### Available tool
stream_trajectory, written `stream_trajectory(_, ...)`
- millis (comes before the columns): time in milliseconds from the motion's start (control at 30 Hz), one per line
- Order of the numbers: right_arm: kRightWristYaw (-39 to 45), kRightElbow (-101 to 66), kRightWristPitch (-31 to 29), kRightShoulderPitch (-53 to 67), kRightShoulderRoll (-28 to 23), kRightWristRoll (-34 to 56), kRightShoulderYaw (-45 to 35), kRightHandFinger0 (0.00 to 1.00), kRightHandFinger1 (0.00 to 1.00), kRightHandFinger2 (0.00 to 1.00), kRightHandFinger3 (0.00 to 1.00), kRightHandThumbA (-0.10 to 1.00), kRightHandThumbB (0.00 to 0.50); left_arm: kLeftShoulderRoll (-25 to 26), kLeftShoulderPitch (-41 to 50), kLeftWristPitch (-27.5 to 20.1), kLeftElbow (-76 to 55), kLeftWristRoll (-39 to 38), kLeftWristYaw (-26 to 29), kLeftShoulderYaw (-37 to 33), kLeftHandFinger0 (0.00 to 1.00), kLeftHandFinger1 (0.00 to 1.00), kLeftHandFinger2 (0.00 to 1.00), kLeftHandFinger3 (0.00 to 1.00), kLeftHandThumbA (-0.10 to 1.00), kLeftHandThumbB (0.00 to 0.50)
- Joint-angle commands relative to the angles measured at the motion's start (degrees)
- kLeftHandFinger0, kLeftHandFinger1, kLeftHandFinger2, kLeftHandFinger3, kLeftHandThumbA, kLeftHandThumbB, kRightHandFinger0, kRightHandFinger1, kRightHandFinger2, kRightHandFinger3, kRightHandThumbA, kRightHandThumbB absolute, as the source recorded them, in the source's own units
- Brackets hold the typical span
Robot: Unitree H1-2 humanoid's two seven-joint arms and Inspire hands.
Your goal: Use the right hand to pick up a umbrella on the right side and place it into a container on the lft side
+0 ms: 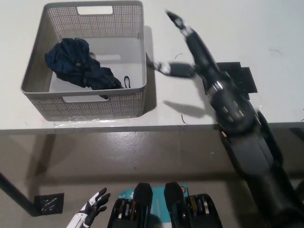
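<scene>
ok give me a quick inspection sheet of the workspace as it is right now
surface: white table, bare at its right end
job's things: dark navy folded fabric umbrella lies inside the grey perforated plastic basket, on the table's left part
clutter: flat black cross-shaped mat on the table, right of the basket, partly hidden by the arm
robot hands: black right robot hand above the table right of the basket, open, holding nothing; white left robot hand rests low at the lower left, about level with the table top, fingers apart
cables: nothing seen
surroundings: grey floor below the table edge, a small black square patch on it
</scene>
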Motion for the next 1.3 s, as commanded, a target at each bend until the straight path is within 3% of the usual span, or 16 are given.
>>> stream_trajectory(0,4.0,-48.5,-2.4,22.5,-8.9,24.9,-12.3,1.00,1.00,1.00,1.00,1.00,0.342,0.9,1.1,-2.5,0.3,-2.2,0.0,1.8,1.00,1.00,1.00,1.00,1.00,0.022)
stream_trajectory(167,3.4,-48.2,-7.9,33.2,-7.7,28.1,-10.8,1.00,1.00,1.00,1.00,1.00,0.376,0.3,0.2,-1.8,1.0,-2.4,0.6,2.4,1.00,1.00,1.00,1.00,1.00,0.037)
stream_trajectory(300,4.3,-41.8,-13.1,39.2,-6.0,29.2,-9.8,1.00,1.00,1.00,1.00,1.00,0.319,0.3,0.0,-2.2,1.3,-2.5,0.6,2.6,1.00,1.00,1.00,1.00,1.00,0.032)
stream_trajectory(400,5.3,-35.9,-15.2,41.8,-4.4,30.5,-10.0,1.00,1.00,1.00,1.00,1.00,0.317,-0.1,-0.1,-2.3,1.4,-2.4,0.9,2.7,1.00,1.00,1.00,1.00,1.00,0.022)
stream_trajectory(433,6.3,-32.0,-17.2,42.8,-3.9,30.6,-9.9,1.00,1.00,1.00,1.00,1.00,0.276,-0.2,-0.3,-2.2,1.4,-2.5,1.0,2.8,1.00,1.00,1.00,1.00,1.00,0.026)
stream_trajectory(467,6.8,-30.2,-17.7,43.3,-3.7,30.8,-9.8,1.00,1.00,1.00,1.00,1.00,0.266,-0.2,-0.3,-2.0,1.3,-2.8,0.8,2.9,1.00,1.00,1.00,1.00,1.00,0.027)
stream_trajectory(700,7.6,-12.4,-20.1,42.1,-1.4,29.5,-11.0,1.00,1.00,1.00,1.00,1.00,0.272,-1.5,-1.8,-2.6,1.9,-5.1,0.9,4.0,1.00,1.00,1.00,1.00,1.00,0.035)
stream_trajectory(733,8.1,-9.2,-20.2,41.0,-1.3,30.1,-11.6,1.00,1.00,1.00,1.00,1.00,0.305,-1.8,-1.8,-2.5,1.8,-4.9,1.1,4.3,1.00,1.00,1.00,1.00,1.00,0.038)
stream_trajectory(867,8.7,-4.2,-21.6,37.9,-1.9,29.0,-12.3,1.00,1.00,1.00,1.00,1.00,0.327,-2.5,-2.2,-2.2,1.4,-4.1,1.6,5.4,1.00,1.00,1.00,1.00,1.00,0.041)
stream_trajectory(967,9.1,-3.0,-22.5,36.9,-2.5,28.4,-12.2,1.00,1.00,1.00,1.00,1.00,0.299,-3.0,-2.6,-1.5,1.0,-3.1,2.2,5.9,1.00,1.00,1.00,1.00,1.00,0.053)
stream_trajectory(1267,8.8,-2.6,-23.5,37.2,-2.8,26.4,-11.2,1.00,1.00,1.00,1.00,1.00,0.290,-3.5,-2.6,-1.5,0.7,-2.4,2.3,7.2,1.00,1.00,1.00,1.00,1.00,0.058)
